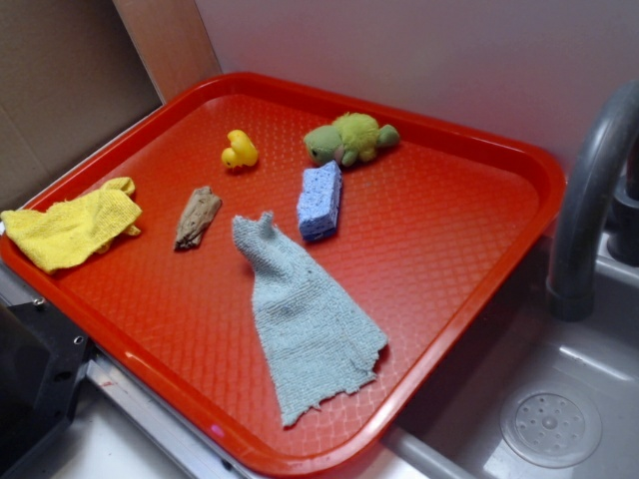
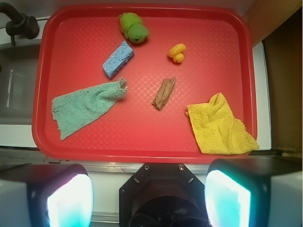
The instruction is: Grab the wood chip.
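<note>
Wrist view: wood chip (image 2: 164,93) well above open gripper (image 2: 148,198).

On the red tray (image 1: 479,150) — blue sponge (image 1: 319,201) near centre, green plush turtle (image 1: 349,138) and yellow rubber duck (image 1: 240,150) toward its far edge — teal cloth (image 1: 305,319) nearer, yellow cloth (image 1: 70,228) overhanging its left rim.

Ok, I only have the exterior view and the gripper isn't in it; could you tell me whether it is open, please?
Observer: Yes, open. The wrist view shows the gripper with its fingers spread wide and nothing between them.
Operator: Thanks, and where is it relative to the wood chip?
Observer: Well short of it. The wood chip lies mid-tray, and the gripper sits outside the red tray's near rim.
</note>
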Controlling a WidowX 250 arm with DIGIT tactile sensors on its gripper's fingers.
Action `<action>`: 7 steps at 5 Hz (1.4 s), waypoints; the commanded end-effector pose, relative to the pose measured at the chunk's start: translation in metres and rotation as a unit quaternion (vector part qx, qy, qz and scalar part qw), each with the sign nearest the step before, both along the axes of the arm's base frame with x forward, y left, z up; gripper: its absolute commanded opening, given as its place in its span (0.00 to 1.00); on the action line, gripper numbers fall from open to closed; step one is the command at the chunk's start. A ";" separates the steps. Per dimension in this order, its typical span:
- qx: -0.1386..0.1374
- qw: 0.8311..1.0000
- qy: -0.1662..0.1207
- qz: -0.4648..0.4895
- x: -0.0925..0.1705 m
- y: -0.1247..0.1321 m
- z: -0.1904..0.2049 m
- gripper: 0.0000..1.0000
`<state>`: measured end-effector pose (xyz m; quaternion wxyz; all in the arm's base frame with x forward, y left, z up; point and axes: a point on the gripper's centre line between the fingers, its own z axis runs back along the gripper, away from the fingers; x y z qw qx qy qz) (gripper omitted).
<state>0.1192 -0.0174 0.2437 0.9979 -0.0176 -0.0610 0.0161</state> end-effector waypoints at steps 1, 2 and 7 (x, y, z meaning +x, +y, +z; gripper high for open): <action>0.000 1.000 0.000 0.000 0.000 0.000 0.000 1.00; 0.051 0.992 0.032 0.111 0.047 0.033 -0.050 1.00; 0.017 0.967 0.012 0.254 0.087 0.071 -0.200 1.00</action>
